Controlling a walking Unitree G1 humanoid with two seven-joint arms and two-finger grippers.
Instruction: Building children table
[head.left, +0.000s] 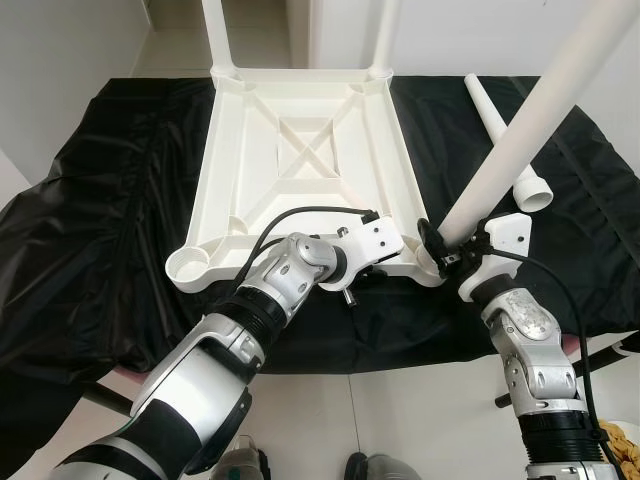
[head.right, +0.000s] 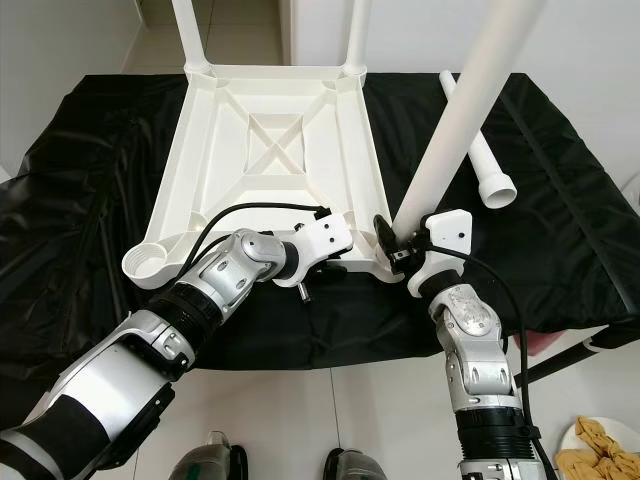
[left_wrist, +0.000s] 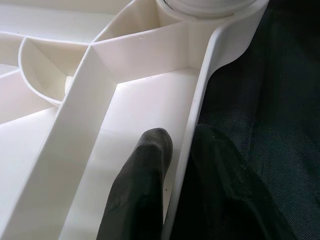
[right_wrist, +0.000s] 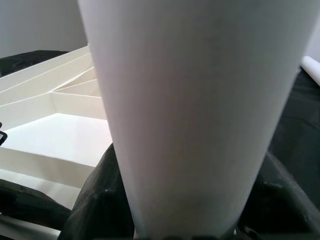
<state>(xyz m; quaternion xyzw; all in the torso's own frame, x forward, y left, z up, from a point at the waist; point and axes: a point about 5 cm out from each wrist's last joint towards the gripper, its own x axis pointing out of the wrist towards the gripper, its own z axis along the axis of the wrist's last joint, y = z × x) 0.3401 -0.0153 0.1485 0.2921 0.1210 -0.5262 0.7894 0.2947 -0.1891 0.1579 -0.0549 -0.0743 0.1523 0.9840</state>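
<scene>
Bright, even indoor light; sharp head views, soft-focus wrist close-ups.

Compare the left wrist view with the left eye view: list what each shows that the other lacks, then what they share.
Left wrist view alone: close up, the left gripper's fingers pinch the tabletop's thin side wall, one finger inside, one outside against the black cloth.

Left eye view alone: the whole upturned tabletop, two legs standing at its far corners, a spare leg lying on the cloth, an empty near-left socket, and the right gripper holding a tilted leg at the near-right corner.

Shared: tabletop, cloth, left gripper.
</scene>
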